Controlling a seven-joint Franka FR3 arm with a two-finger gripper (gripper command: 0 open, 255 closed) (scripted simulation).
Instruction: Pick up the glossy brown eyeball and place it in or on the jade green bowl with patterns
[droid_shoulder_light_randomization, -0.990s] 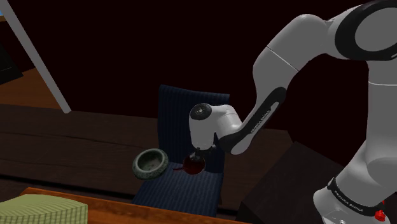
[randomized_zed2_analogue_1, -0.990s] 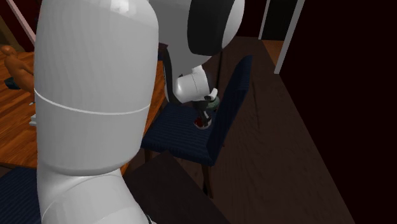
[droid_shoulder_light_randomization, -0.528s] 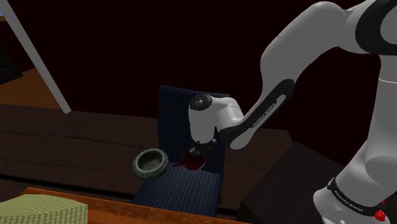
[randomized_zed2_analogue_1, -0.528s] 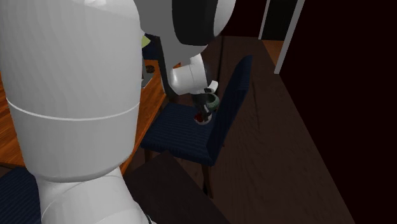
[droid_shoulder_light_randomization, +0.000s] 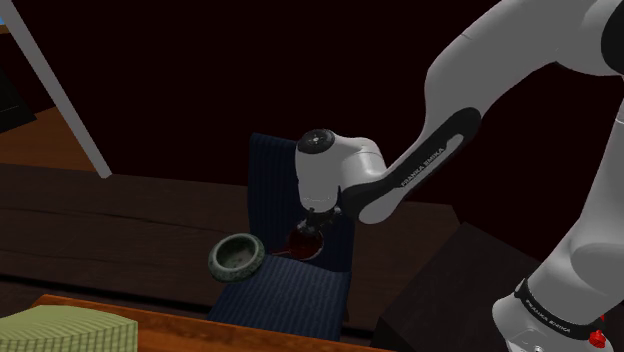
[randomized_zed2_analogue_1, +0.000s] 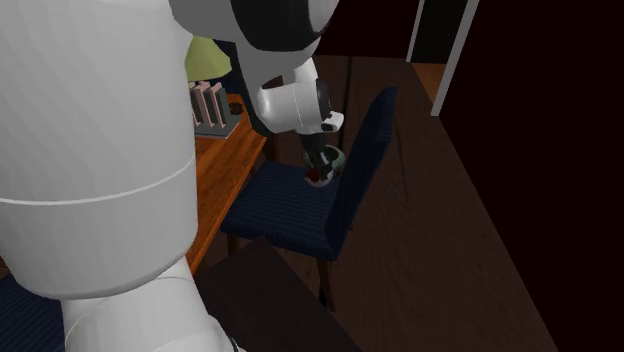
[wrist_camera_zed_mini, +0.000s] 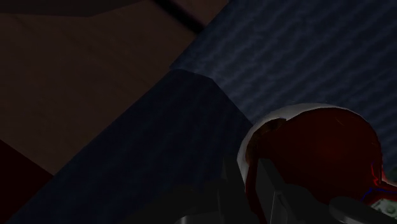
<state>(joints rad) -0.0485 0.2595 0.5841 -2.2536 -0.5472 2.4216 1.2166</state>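
A dark red-brown eyeball (droid_shoulder_light_randomization: 302, 246) with a white back hangs just above the navy chair seat (droid_shoulder_light_randomization: 290, 292), clasped by my black gripper (droid_shoulder_light_randomization: 309, 233). In the wrist view the eyeball (wrist_camera_zed_mini: 318, 156) sits between my fingers (wrist_camera_zed_mini: 270, 191), and the gripper (wrist_camera_zed_mini: 312, 203) is shut on it. The jade green patterned bowl (droid_shoulder_light_randomization: 237, 256) rests on the seat's corner, a short way toward the shoulder view's left of the eyeball. In the second exterior view the eyeball (randomized_zed2_analogue_1: 318, 178) hangs under the gripper (randomized_zed2_analogue_1: 319, 166), with the bowl (randomized_zed2_analogue_1: 337, 159) just behind it.
The chair's navy backrest (droid_shoulder_light_randomization: 285, 180) rises close behind the gripper. A wooden table (randomized_zed2_analogue_1: 225, 150) with small items stands beside the chair. A dark box (droid_shoulder_light_randomization: 450, 285) lies toward the shoulder view's right, and a green woven block (droid_shoulder_light_randomization: 60, 330) at its lower left.
The gripper has risen a little with the eyeball in it, and the arm's elbow has swung upward. The bowl has not moved.
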